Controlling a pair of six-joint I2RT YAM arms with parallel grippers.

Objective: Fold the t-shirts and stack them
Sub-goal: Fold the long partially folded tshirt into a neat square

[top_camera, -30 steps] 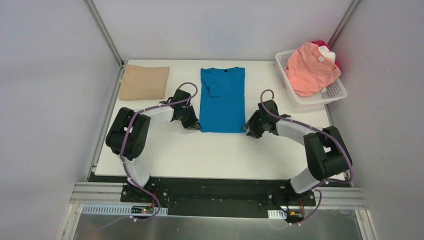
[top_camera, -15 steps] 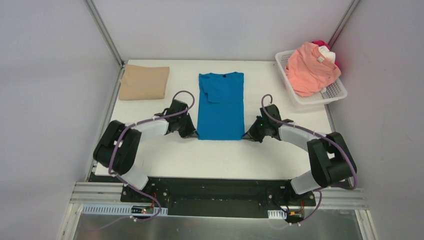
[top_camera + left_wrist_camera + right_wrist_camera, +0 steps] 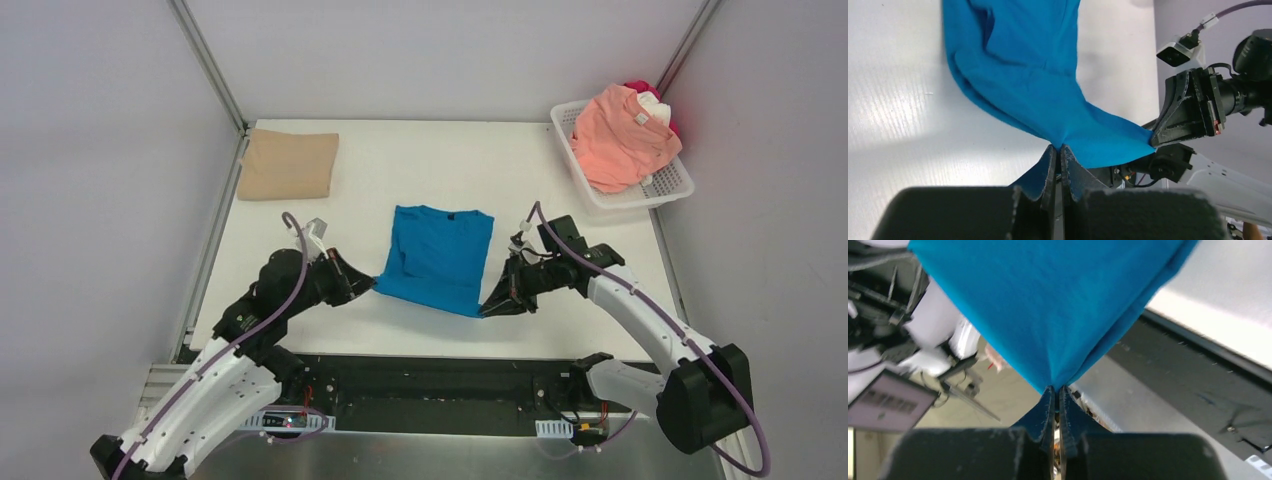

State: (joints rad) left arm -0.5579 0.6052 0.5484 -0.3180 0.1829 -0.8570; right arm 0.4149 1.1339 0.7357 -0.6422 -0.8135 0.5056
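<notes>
A bright blue t-shirt (image 3: 436,257) lies folded lengthwise near the table's front, its near hem lifted between both arms. My left gripper (image 3: 371,284) is shut on the hem's left corner; the left wrist view shows blue cloth (image 3: 1018,75) pinched at the left gripper's tips (image 3: 1058,147). My right gripper (image 3: 486,311) is shut on the right corner, with the shirt (image 3: 1048,300) fanning out from the right gripper's tips (image 3: 1056,388). A folded tan t-shirt (image 3: 289,163) rests at the back left. Salmon-pink (image 3: 618,135), white (image 3: 655,108) and red (image 3: 640,89) t-shirts lie piled in the basket.
A white plastic lattice basket (image 3: 672,186) stands at the back right corner. Grey walls and metal frame posts (image 3: 208,66) enclose the white table (image 3: 380,170). The black base rail (image 3: 430,385) runs along the near edge.
Both arms pulled back toward the near edge, dragging the blue t-shirt forward and lifting its near hem. The right gripper closed on its corner during this time.
</notes>
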